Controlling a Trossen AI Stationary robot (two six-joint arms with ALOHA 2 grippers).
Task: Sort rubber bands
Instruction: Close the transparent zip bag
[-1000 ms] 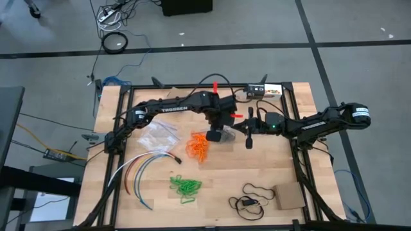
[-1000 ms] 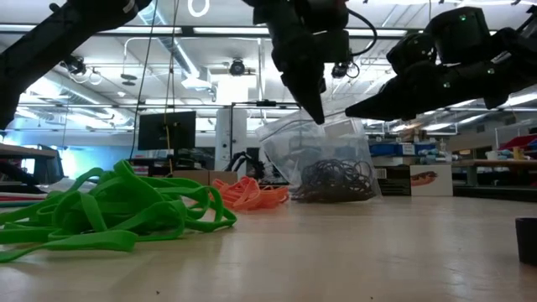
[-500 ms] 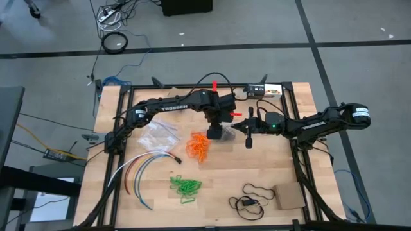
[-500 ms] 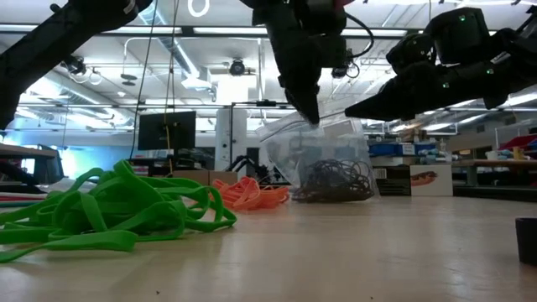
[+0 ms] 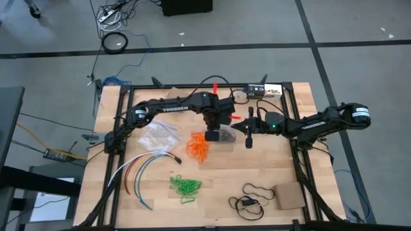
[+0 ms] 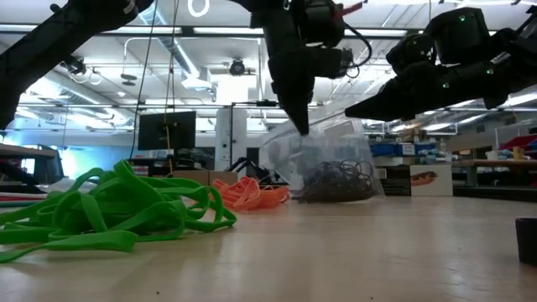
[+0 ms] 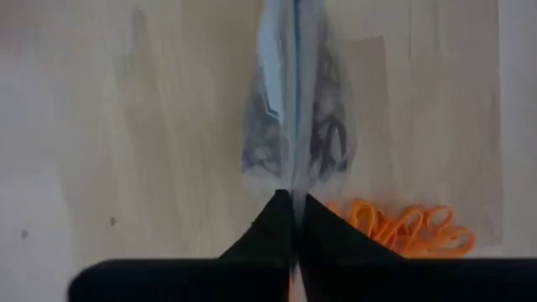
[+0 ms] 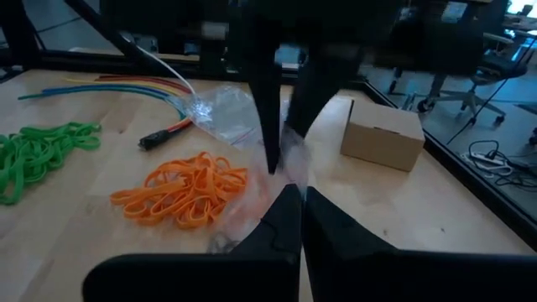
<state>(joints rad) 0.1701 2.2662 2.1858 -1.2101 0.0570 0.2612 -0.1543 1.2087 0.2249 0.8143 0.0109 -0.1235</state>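
The dark rubber bands (image 6: 337,180) lie bunched in the bottom of a clear plastic bag (image 6: 323,159) that stands near the middle of the bench (image 5: 282,167), its upper edge pulled upward. The orange rubber bands (image 5: 199,146) form a loose heap on the wood just beside the bag, on the left arm's side of it. The green rubber bands (image 5: 185,186) form a second heap well apart from the bag, toward the near edge of the bench.

The left gripper (image 7: 294,214) is right above the bag, its fingers pressed together on the bag's thin top edge, which runs up between them in the left wrist view. The right gripper (image 8: 296,210) is on the other side of the bag, fingers together and pinching the bag's plastic from that side.

Farther from the bag, a second, flat clear bag (image 5: 158,135) lies beyond the orange heap. A bundle of long curved coloured cables (image 5: 142,168) lies past that, near the bench's left edge. A thin black cord loop (image 5: 253,196) and a small cardboard box (image 5: 289,196) sit toward the near right corner.
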